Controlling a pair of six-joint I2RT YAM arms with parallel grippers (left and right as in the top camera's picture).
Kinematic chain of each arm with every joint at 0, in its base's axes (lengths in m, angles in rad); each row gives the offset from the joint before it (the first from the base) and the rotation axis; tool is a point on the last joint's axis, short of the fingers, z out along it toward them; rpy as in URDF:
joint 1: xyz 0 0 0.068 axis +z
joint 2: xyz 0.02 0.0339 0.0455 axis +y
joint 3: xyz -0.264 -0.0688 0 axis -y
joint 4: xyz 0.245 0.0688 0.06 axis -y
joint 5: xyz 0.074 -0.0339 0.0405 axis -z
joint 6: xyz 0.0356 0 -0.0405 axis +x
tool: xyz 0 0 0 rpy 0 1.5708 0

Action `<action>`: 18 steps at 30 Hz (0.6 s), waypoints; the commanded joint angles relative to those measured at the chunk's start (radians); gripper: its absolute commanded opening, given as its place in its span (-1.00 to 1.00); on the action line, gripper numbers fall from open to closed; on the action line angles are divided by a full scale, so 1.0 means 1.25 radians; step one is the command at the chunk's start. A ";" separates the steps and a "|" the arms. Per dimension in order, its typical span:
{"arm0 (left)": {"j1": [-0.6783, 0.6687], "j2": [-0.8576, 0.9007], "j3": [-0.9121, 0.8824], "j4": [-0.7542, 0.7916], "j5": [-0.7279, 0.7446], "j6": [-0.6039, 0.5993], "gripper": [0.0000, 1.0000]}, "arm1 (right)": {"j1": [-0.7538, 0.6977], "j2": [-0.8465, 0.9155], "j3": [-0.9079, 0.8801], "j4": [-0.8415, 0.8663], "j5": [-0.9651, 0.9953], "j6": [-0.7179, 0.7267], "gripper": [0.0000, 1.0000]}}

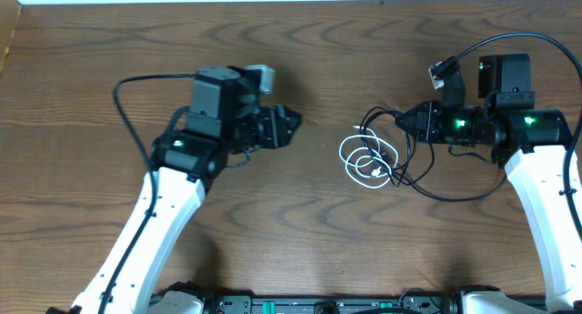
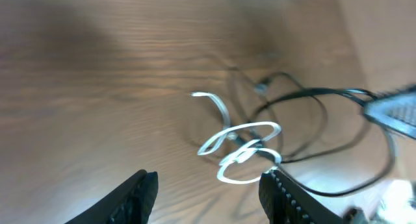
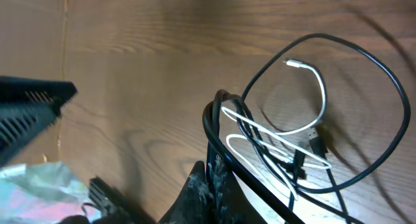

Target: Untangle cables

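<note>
Nearest me, the black cable (image 3: pixel 208 130) is hanging in loose loops above the desk (image 1: pixel 273 223), right of centre. It is crossing the white cable (image 2: pixel 253 126), which is coiling just to its left. Slightly farther, my right fingers (image 3: pixel 209 185) are pinching a black strand. My left fingers (image 1: pixel 291 125) are hanging partly open and empty, left of the tangle.

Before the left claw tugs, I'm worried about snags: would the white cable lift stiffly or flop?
Probably floppy: the white cable hangs in loose, thin loops. Likely light too. It overlaps the black cable, so that may drag along.
</note>
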 commanded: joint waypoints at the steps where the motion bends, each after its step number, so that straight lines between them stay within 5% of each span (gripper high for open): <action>1: -0.043 0.032 0.018 0.031 0.073 0.028 0.11 | 0.007 -0.015 0.005 0.002 -0.027 0.056 -0.97; 18: -0.185 0.283 0.016 0.148 0.087 0.105 0.11 | 0.008 -0.015 0.012 -0.002 -0.032 0.055 -0.98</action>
